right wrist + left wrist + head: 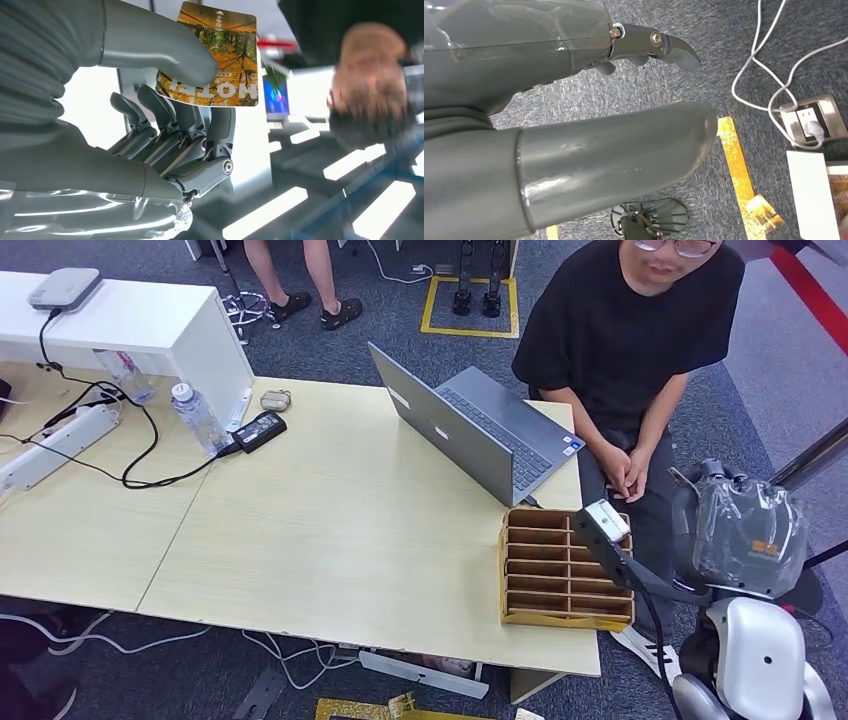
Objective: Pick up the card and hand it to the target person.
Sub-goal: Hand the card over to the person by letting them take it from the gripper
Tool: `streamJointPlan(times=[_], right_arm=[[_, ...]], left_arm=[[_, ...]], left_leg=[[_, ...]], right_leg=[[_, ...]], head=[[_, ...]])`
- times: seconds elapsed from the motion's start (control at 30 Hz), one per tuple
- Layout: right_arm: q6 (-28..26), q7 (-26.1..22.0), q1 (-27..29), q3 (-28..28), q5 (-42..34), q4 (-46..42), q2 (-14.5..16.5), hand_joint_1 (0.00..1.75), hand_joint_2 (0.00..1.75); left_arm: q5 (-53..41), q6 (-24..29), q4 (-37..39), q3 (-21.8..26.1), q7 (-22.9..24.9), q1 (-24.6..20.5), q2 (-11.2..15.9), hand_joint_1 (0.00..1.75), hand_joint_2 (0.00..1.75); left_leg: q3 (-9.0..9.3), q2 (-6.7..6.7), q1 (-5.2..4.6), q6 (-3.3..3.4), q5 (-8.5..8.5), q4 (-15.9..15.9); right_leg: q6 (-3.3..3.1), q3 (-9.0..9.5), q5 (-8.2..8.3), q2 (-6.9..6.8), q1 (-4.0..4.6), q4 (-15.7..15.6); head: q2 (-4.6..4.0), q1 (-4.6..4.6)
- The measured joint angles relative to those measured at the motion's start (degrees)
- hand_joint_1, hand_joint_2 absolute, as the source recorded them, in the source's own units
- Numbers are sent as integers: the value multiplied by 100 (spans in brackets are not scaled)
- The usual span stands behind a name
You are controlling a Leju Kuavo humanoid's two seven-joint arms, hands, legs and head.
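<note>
1. The right hand (165,125) has the card (220,60) pinched between thumb and fingers (150,107).
2. The left hand (589,125) holds nothing, fingers apart.
3. Left: give it to the person (620,330).
</note>
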Motion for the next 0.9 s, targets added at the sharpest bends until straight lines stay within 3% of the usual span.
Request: streamJointPlan(times=[0.57,0.9], right_arm=[[-599,-840,-113,-416,816,746,-509,156,175],[-862,-965,26,-456,902,1190,-539,154,175]], left_arm=[[-248,-83,0,-47,45,4,-91,0,0],[-361,-157,0,-105,108,5,-111,0,0]], left_leg=[[-2,-1,0,0,0,0],[-2,-1,0,0,0,0]], right_leg=[[0,0,0,-2,0,0],[0,-1,0,-1,0,0]], head=[[0,0],[0,1]])
